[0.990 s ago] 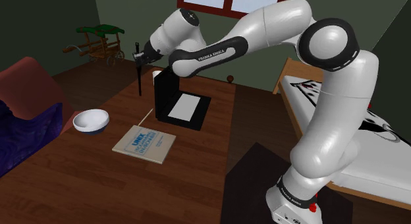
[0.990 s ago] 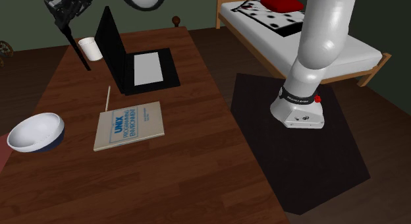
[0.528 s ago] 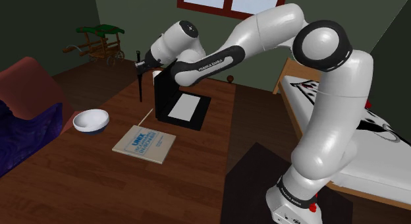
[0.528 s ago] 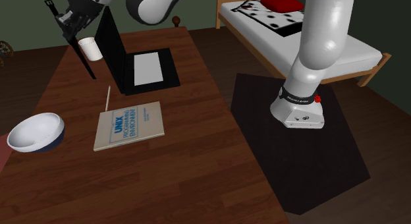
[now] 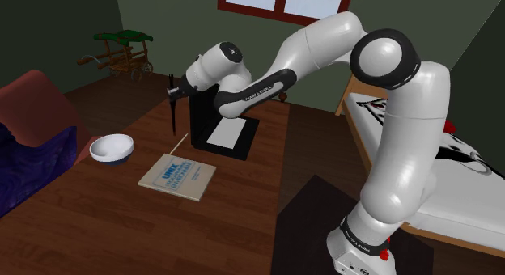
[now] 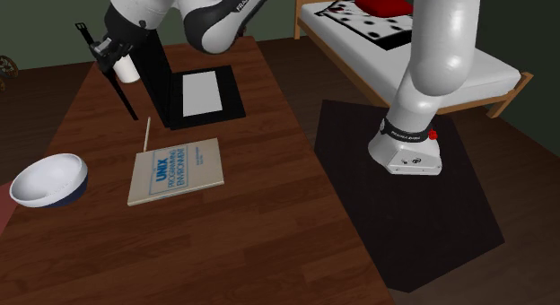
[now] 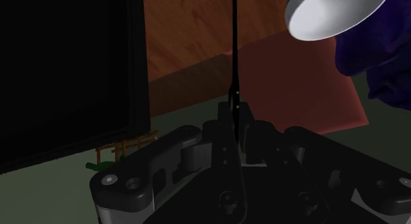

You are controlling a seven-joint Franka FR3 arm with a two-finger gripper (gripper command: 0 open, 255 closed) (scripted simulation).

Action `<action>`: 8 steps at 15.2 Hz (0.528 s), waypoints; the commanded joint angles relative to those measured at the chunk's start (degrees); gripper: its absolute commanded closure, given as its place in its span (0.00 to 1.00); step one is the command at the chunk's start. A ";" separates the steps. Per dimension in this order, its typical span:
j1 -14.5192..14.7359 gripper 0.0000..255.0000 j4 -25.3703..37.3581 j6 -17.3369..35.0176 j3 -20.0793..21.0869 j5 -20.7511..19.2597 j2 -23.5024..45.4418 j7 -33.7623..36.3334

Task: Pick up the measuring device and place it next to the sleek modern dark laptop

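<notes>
A thin black measuring stick [image 5: 172, 112] hangs nearly upright over the wooden table [image 5: 121, 217], with my gripper [image 5: 174, 90] shut on its upper part. Its lower tip is close to the tabletop, just beside the open dark laptop [image 5: 224, 129] on the shoulder view's left. From the second exterior view the stick [image 6: 119, 90] slants down from the gripper [image 6: 107, 55] to the left of the laptop's screen [image 6: 154, 68]. Along the wrist view the stick [image 7: 234, 55] runs up from the closed gripper [image 7: 234, 116], the laptop's black lid [image 7: 66, 71] close alongside.
A white bowl [image 5: 112, 148], a UNIX book [image 5: 178, 175] and a thin white stick [image 5: 180, 141] lie near the laptop. A white cup [image 6: 126, 69] stands behind the gripper. A red sofa [image 5: 36, 112] borders the table; bed [image 6: 404, 43] and dark rug [image 6: 404, 213] lie beyond.
The arm has lowered and shifted toward the laptop with the stick in it. The stick's tip has come down close to the tabletop beside the laptop.
</notes>
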 commanded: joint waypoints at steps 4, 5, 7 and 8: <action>4.09 1.00 -0.07 2.94 -5.32 -4.59 1.93 4.71; 4.97 1.00 -0.05 3.53 -6.46 -5.50 2.31 5.71; 6.85 1.00 0.04 4.73 -8.88 -7.30 3.09 7.74; 7.84 1.00 0.11 5.34 -10.14 -8.20 3.49 8.78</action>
